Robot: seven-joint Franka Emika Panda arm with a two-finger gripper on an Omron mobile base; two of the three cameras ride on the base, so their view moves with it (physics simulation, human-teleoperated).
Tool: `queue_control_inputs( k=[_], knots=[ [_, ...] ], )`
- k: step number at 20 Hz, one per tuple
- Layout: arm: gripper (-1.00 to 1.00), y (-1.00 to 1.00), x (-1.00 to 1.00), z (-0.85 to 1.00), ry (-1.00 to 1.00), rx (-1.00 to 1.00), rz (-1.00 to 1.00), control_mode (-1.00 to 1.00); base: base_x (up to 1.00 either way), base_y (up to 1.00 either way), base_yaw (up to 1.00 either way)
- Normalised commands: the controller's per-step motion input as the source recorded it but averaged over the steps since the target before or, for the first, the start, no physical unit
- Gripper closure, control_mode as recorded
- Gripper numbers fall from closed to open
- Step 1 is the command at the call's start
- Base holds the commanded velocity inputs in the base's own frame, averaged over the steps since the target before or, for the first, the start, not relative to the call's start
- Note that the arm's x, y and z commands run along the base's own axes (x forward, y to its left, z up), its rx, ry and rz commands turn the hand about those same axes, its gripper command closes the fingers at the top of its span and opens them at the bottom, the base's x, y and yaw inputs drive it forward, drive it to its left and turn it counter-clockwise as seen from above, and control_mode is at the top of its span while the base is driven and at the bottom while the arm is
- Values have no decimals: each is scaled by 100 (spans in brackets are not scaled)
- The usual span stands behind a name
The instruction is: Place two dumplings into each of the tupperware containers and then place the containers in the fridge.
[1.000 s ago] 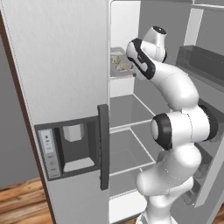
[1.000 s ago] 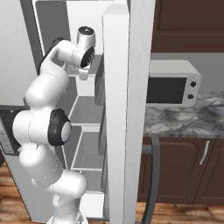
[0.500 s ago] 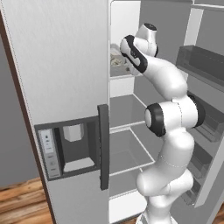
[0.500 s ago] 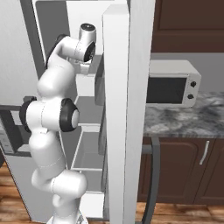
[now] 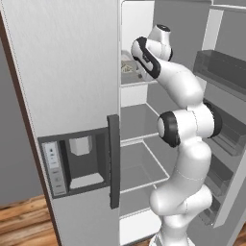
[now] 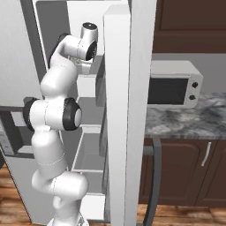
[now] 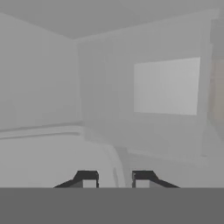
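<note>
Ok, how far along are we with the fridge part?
Done: the fridge is open, and one tupperware container with dumplings in it sits on the upper shelf. In hand: the gripper is at that container, jaws apart on either side of its rim, letting it go. Left: pull the arm out. Where the second container is I cannot tell.

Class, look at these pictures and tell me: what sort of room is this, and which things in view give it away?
Most likely a home kitchen. An open fridge with shelves and a water dispenser, a microwave on a marble-look counter, and dark wood cabinets all show it.
</note>
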Motion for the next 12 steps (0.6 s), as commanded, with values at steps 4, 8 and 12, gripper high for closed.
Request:
queue_control_inputs(
  k=[4,8,12],
  knots=[
    [-100,3,4,-23,0,0,0,-100,0,0,0],
    [-100,0,0,0,0,0,0,-100,0,0,0],
    [-100,0,0,0,-8,0,0,-100,0,0,0]
  ],
)
